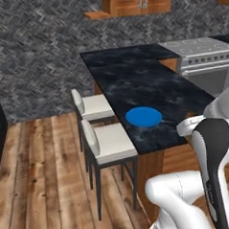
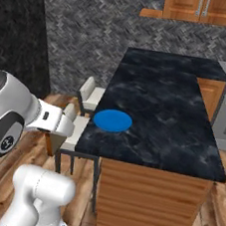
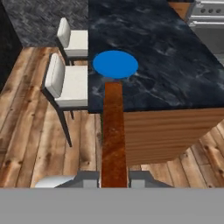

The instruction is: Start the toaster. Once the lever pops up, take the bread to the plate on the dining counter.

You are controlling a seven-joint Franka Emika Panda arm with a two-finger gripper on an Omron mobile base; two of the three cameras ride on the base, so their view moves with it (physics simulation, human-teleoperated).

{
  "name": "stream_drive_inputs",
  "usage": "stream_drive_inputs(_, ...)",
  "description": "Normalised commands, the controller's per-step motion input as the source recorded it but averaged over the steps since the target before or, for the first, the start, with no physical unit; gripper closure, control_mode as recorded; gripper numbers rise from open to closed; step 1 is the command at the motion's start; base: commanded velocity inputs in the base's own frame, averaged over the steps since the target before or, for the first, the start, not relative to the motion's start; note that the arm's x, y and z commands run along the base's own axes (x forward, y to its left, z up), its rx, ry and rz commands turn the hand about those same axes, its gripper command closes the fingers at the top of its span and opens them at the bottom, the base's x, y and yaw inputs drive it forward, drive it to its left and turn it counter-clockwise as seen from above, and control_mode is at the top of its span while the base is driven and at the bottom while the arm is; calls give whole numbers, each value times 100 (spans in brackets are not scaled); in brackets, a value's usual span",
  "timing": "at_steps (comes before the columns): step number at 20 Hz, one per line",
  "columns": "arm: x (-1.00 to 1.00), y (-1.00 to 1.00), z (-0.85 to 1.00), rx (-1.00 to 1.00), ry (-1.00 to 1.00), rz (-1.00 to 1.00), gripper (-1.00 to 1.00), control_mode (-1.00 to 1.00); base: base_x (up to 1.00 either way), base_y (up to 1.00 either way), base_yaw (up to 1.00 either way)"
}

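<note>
In the hand view my gripper [image 3: 114, 181] is shut on the bread [image 3: 113, 131], a brown-crusted slice seen edge-on that reaches from my fingers toward the plate. The bright-blue round plate [image 3: 115, 64] lies near the front left edge of the dining counter [image 3: 175, 65], a black marble slab on a wooden base. The plate [image 1: 143, 117] has nothing on it, and my hand hovers off the counter's near corner, short of the plate [image 2: 112, 120]. The toaster is out of view.
Two white stools [image 1: 108, 141] [image 1: 92, 106] stand along the counter's left side. A steel stove [image 1: 204, 58] adjoins the counter at the far right. Wooden wall cabinets [image 1: 136, 2] hang at the back. Wooden floor lies to the left.
</note>
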Motion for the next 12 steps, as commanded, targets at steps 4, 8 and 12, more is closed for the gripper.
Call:
stream_drive_inputs(4, 0, 0, 0, 0, 0, 0, 100, 100, 51, 21, -7)
stream_drive_inputs(8, 0, 0, 0, 0, 0, 0, 100, 100, 33, -1, 0)
stream_drive_inputs(12, 0, 0, 0, 0, 0, 0, 100, 100, 49, 0, 0)
